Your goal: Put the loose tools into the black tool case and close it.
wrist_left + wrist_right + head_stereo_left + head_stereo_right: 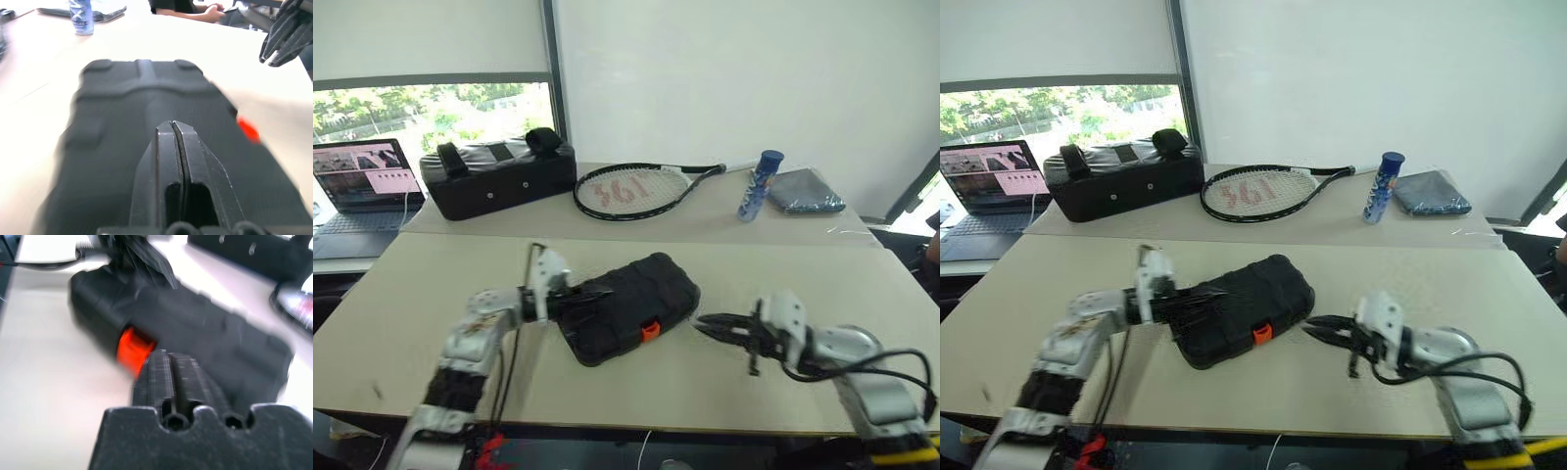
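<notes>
The black tool case (pixel 631 304) lies shut on the near table, ribbed shell up, with its orange latch (pixel 650 331) on the front edge. My left gripper (pixel 604 293) reaches in from the left over the case's left end, fingers pressed together; the left wrist view has its fingertips (pixel 172 125) above the lid. Whether they touch the lid I cannot tell. My right gripper (pixel 698 325) hovers just right of the case at latch height, its tips slightly parted and holding nothing. The loose tools are out of view.
On the far table stand a black soft bag with straps (pixel 497 176), a tennis racket (pixel 631 190), a blue can (pixel 760 184) and a folded grey cloth (pixel 806 190). A laptop (pixel 362 181) sits far left. A person's arms (pixel 195 10) rest at the table's right side.
</notes>
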Tool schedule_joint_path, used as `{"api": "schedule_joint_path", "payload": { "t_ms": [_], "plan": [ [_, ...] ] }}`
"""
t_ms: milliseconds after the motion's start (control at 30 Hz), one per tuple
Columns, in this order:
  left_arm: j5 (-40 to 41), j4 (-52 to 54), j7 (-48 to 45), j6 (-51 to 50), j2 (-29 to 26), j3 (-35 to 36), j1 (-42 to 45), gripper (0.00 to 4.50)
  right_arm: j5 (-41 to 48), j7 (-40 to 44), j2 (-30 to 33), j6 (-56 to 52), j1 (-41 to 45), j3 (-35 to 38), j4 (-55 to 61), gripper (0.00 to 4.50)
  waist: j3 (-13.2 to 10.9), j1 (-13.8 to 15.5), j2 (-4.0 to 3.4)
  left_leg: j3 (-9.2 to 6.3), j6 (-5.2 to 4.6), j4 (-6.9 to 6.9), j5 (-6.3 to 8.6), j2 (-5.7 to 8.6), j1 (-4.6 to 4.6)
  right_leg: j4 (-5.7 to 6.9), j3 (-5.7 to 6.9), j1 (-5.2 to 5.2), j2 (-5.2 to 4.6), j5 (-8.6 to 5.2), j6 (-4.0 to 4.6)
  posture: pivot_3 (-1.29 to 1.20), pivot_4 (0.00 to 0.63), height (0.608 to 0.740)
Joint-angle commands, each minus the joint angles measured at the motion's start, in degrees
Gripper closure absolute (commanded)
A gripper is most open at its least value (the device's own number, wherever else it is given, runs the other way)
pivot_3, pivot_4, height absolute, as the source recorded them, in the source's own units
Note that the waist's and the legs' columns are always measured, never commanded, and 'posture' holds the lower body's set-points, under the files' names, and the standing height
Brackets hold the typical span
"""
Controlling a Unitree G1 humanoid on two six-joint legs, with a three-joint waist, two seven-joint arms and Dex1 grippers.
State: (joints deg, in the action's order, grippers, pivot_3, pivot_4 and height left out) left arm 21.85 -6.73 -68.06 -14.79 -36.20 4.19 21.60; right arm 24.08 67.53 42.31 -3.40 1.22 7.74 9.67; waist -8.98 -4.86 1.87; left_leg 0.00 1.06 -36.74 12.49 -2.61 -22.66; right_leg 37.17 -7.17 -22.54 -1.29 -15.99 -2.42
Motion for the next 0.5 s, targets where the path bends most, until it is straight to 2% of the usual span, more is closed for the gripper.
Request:
{"api": "schedule_joint_path", "payload": {
  "t_ms": [33,67,200,233,267,367,500],
  "plan": [
    [0.8,1.9,-0.4,3.1,-4.5,6.2,-5.1,2.67,3.6,2.3,1.6,3.1,-2.7,6.0,2.0,2.30,0.0,0.1,-0.01,0.00,0.03,0.00,0.03,-0.01,-0.04,-0.03,0.02,-0.03,-0.01,0.11,0.19,0.00,0.150,0.740],
    [0.7,1.6,0.5,3.2,-5.2,7.1,-6.2,2.37,3.8,2.4,1.7,3.4,-3.5,6.6,2.2,2.00,0.0,0.3,0.00,0.01,0.04,0.00,0.03,0.02,-0.14,-0.09,0.06,-0.08,-0.09,0.11,0.19,0.00,0.150,0.740],
    [-2.0,0.2,0.1,14.9,-8.2,13.2,-16.9,0.69,3.1,3.9,2.7,6.2,-8.1,10.1,0.4,0.57,-0.1,1.1,0.13,0.03,0.05,-0.07,0.03,0.12,-0.20,-0.15,0.11,-0.06,-0.29,0.06,0.06,0.00,0.150,0.740],
    [-2.0,0.1,-0.7,15.7,-9.1,13.5,-19.0,0.46,2.6,4.3,2.9,7.4,-8.6,10.6,-0.2,0.28,-0.1,1.2,0.14,0.04,0.06,-0.06,0.04,0.11,-0.22,-0.18,0.12,-0.08,-0.29,0.07,0.08,0.00,0.150,0.740],
    [-2.3,0.1,-0.5,16.5,-9.6,13.9,-20.8,0.42,2.3,4.9,3.3,8.4,-9.1,10.8,-0.9,0.08,-0.2,1.4,0.16,0.03,0.06,-0.06,0.04,0.09,-0.24,-0.18,0.14,-0.08,-0.32,0.08,0.11,0.00,0.150,0.740],
    [-1.3,1.2,-0.4,17.5,-9.8,14.9,-24.1,0.42,1.4,6.1,4.1,11.0,-9.5,11.5,-4.2,0.08,-0.2,1.9,0.16,0.08,0.07,-0.07,0.03,0.08,-0.25,-0.18,0.16,-0.11,-0.36,0.06,0.08,0.00,0.150,0.740],
    [-1.1,2.1,1.1,18.1,-9.2,14.8,-24.2,0.42,0.9,5.3,3.8,13.7,-8.0,11.6,-7.7,0.08,-0.2,2.4,0.17,0.18,0.08,-0.08,0.01,0.01,-0.21,-0.17,0.21,-0.10,-0.32,-0.14,-0.21,0.00,0.150,0.740]
  ]
}}
